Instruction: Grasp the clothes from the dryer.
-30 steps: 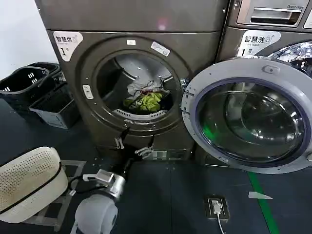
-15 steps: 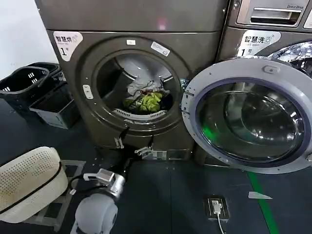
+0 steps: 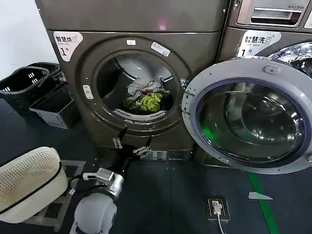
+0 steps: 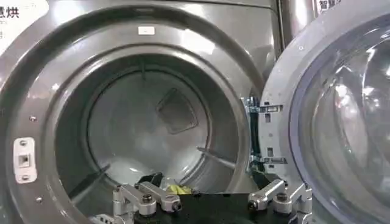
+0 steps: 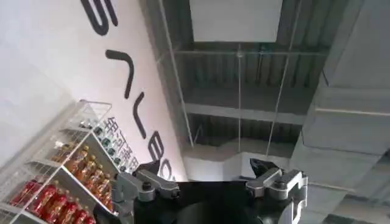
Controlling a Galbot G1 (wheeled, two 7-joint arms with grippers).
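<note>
The dryer [image 3: 73,92] stands straight ahead, its round porthole uncovered. In the ribbed drum lie the clothes [image 3: 146,96], a yellow-green piece under a grey-white one with dark and red bits. My left gripper [image 3: 129,145] hangs open and empty just below the porthole rim, in front of the dryer's lower panel. The left wrist view looks into the dryer [image 4: 36,91], and a scrap of the yellow clothes [image 4: 177,189] peeks above the left gripper [image 4: 213,199]. My right gripper [image 5: 204,167] is open, empty and aimed at the ceiling.
A silver-rimmed round glass door [image 3: 195,87] stands swung open right of the porthole, in front of the neighbouring machine. Dark baskets [image 3: 22,85] sit on the floor at left, with a white perforated basket [image 3: 29,183] near my left arm. A floor socket [image 3: 217,207] and green line [image 3: 261,200] lie at right.
My left gripper has edged slightly closer to the dryer front. The clothes and door have not moved.
</note>
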